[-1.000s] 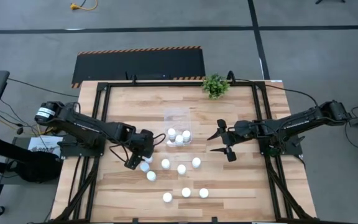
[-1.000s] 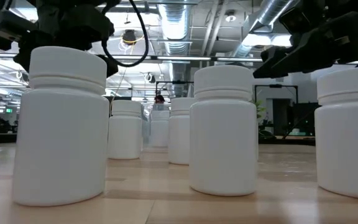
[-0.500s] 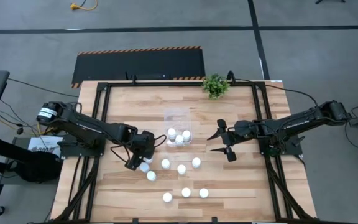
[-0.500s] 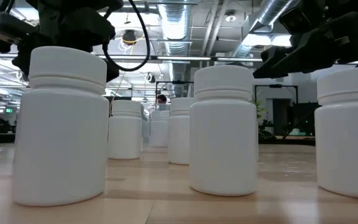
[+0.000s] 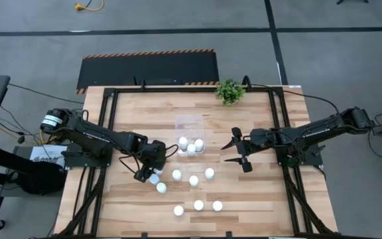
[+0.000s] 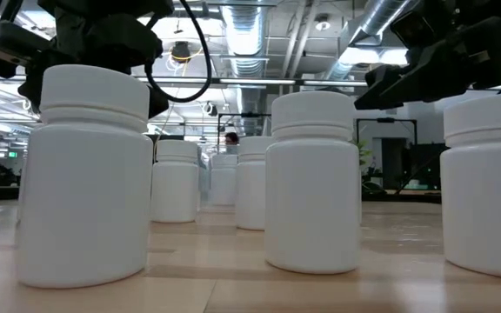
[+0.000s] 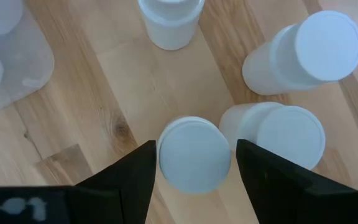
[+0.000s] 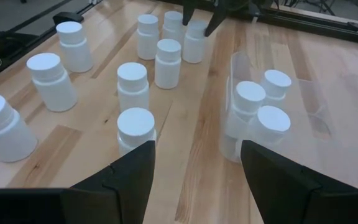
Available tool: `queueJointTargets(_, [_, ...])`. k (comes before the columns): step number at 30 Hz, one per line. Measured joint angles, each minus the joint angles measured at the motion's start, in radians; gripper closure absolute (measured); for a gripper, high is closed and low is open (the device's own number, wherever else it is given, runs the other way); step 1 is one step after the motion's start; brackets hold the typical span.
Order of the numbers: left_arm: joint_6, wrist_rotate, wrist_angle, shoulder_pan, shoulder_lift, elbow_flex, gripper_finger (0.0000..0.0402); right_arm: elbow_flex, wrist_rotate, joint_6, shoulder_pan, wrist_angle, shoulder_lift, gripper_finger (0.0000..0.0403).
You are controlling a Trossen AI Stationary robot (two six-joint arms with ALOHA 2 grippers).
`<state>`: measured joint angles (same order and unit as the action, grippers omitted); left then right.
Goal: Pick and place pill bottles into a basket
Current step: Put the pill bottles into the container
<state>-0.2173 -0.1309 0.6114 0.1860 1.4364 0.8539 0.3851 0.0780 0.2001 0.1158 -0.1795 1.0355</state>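
The basket, a clear rectangular container on the wooden bench, serves as the landmark; it holds three pill bottles clustered at its near end, seen through its wall in the right wrist view; the small green potted plant stands beyond it at the bench's far edge.

The left tool hangs low over the bench to the left of the basket and nearer the front edge; its fingers are spread, one on each side of a white bottle standing upright between them, but they do not press on it; a second bottle stands just beside that one, touching or nearly so, and two more stand farther off.

The loose bottles are scattered in front of the basket, toward the near edge of the bench, all upright; from the level view they rise as tall white cylinders.

The right tool hovers to the right of the basket, well apart from it, fingers spread wide and holding nothing.
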Motion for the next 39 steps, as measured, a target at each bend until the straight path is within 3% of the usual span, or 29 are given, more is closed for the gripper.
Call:
queueJointTargets(9, [0.018, 0.006, -0.001, 0.000, 0.000, 0.000, 0.0194, 0.000, 0.000, 0.000, 0.000, -0.001, 0.000, 0.0173])
queueJointTargets(18, [0.018, 0.004, -0.001, 0.000, -0.001, 0.001, 0.0257, 0.000, 0.000, 0.000, 0.000, 0.000, 0.000, 0.0173])
queueJointTargets(27, [0.022, 0.004, -0.017, 0.000, -0.003, 0.005, 0.0227, 0.000, 0.000, 0.001, 0.000, -0.001, 0.000, 0.0173])
queueJointTargets(34, [0.001, 0.024, 0.072, 0.000, -0.005, 0.109, 0.0258, 0.000, 0.000, 0.002, 0.000, -0.001, 0.000, 0.0173])
queueJointTargets(39, [-0.044, 0.080, 0.141, -0.007, -0.005, 0.209, 0.0243, 0.000, 0.000, 0.011, 0.000, -0.002, 0.000, 0.0173])
